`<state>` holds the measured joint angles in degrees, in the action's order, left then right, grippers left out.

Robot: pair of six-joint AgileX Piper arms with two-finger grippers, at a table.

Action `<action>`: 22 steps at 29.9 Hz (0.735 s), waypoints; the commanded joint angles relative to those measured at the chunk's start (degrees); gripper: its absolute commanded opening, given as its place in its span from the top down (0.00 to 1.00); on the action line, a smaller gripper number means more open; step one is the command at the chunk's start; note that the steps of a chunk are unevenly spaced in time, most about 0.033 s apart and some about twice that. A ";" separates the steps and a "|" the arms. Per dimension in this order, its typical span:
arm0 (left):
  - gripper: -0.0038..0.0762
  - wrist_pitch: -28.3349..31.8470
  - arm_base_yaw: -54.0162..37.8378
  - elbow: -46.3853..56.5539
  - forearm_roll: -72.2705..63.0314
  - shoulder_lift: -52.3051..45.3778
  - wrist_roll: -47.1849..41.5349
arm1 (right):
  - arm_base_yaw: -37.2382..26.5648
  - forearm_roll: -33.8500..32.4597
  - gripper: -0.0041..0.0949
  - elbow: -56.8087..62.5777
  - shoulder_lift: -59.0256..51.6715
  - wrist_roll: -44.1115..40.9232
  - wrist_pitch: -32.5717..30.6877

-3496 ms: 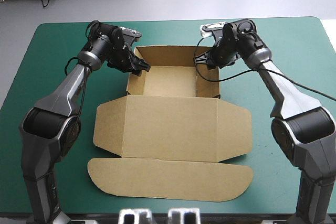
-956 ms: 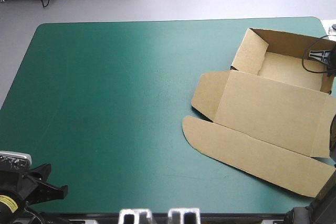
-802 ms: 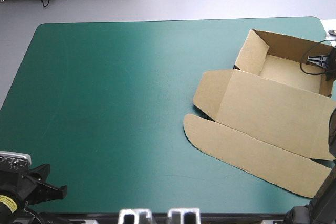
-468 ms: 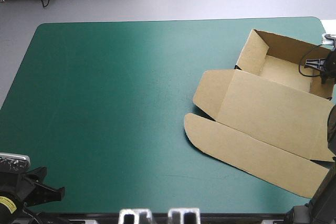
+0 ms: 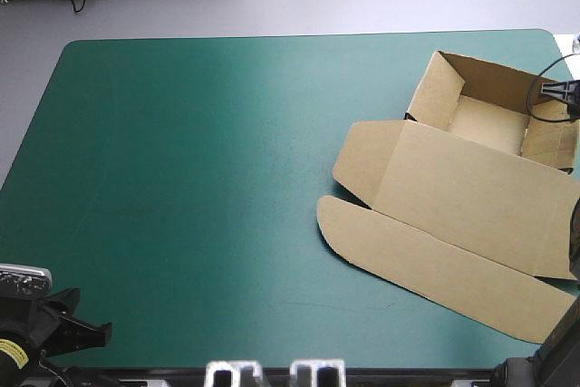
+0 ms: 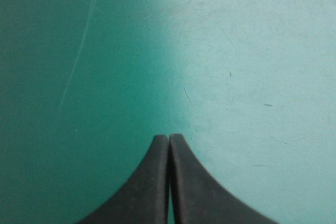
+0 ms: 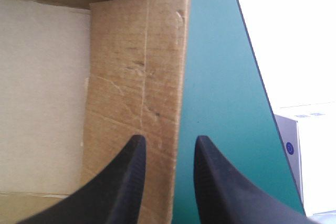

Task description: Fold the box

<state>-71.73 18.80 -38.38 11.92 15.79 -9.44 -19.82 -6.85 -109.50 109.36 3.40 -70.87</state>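
1. Since its far part already stands as an open tray with walls raised, the box [image 5: 462,178] looks mostly formed. It sits at the table's far right corner, turned slightly. Its lid [image 5: 471,192] lies flat on the teal-green cover [image 5: 199,178], reaching toward the near edge.
2. Step in hand (judgement): setting the tray's right side wall [image 7: 139,77]. The right gripper [image 7: 169,140] is at that wall with its fingers spread apart and gripping nothing. The wall's free edge runs into the gap between them. Whether either finger touches the board cannot be told.
3. Next move (judgement): either close on that edge or press it, so the wall seats square against the tray floor. The thin board needs a light, even push that does not slide the tray off the nearby table edge.
4. The left gripper [image 6: 169,137] is clenched to a single point and empty. It is parked over bare cover at the near left corner, well apart from the box.
5. Views:
   - The high view gives the whole layout and the distance between the arms, but the right fingers cannot be read there.
   - The right wrist view shows the finger gap and the creases in the wall.
   - The left wrist view shows only cover.
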 commanded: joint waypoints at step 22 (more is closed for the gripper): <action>0.96 15.37 0.24 8.26 -3.97 -2.07 2.17 | 2.10 22.45 0.98 46.14 -53.94 13.02 5.45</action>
<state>-60.82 18.80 -29.34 9.34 14.37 -8.86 -17.74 13.81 -68.29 62.82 13.49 -69.54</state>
